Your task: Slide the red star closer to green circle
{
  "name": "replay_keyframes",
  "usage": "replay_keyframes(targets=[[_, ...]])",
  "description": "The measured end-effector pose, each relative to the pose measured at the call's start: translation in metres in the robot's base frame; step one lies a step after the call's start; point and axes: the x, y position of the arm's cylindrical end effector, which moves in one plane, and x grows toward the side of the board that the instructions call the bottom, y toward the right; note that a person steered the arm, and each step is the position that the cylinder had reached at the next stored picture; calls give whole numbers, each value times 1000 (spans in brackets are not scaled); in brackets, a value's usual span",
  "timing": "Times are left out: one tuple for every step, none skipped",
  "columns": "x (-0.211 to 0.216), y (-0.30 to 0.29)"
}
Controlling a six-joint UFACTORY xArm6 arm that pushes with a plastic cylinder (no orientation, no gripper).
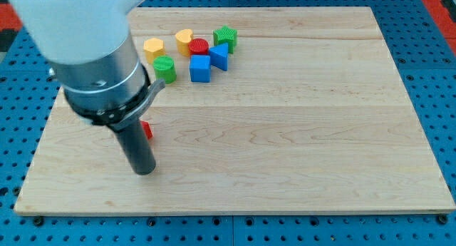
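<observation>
The red star (147,130) lies at the view's left, mostly hidden behind my rod; only a small red edge shows. The green circle (164,68) sits above it, near the top left of the wooden board (285,132). My tip (144,172) rests on the board just below the red star, touching or very close to it; the exact contact is hidden.
A cluster lies to the right of the green circle: a yellow block (153,47), a yellow block (184,41), a red block (199,47), a green star (225,38), a blue block (219,56) and a blue cube (200,68). The arm's body covers the top left corner.
</observation>
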Motion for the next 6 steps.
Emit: replay_keyframes(targets=[[-41,-17],[-91,-41],[-129,-50],[-78,-14],[-92,-88],[-108,-125]])
